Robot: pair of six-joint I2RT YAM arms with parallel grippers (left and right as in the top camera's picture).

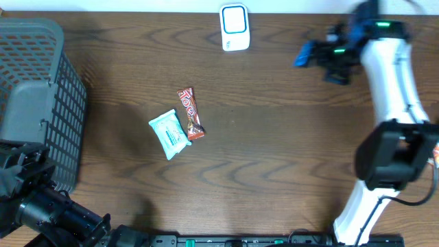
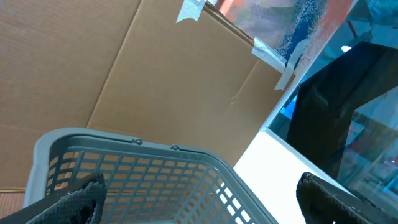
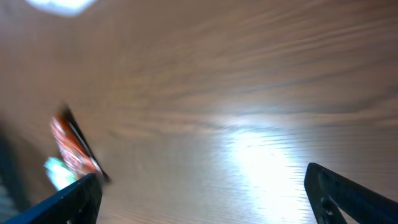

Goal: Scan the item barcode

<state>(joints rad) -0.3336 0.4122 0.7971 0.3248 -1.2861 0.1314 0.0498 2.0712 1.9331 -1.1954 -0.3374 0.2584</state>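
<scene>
Two items lie mid-table: a red snack bar wrapper (image 1: 191, 113) and, touching its left side, a pale teal packet (image 1: 169, 134). A white barcode scanner (image 1: 234, 27) stands at the table's far edge. My right gripper (image 1: 312, 49) hovers at the far right, open and empty, well apart from the items. The right wrist view is blurred; between its wide-apart fingers (image 3: 202, 199) is bare wood, with the red wrapper (image 3: 71, 148) and the teal packet (image 3: 57, 173) at the left edge. My left gripper (image 2: 202, 199) is open and empty, facing the grey basket (image 2: 143, 168).
The grey mesh basket (image 1: 41, 89) fills the table's left side, with the black left arm (image 1: 48, 206) just in front of it. The white right arm (image 1: 391, 75) runs down the right edge. Brown cardboard (image 2: 155, 74) rises behind the basket.
</scene>
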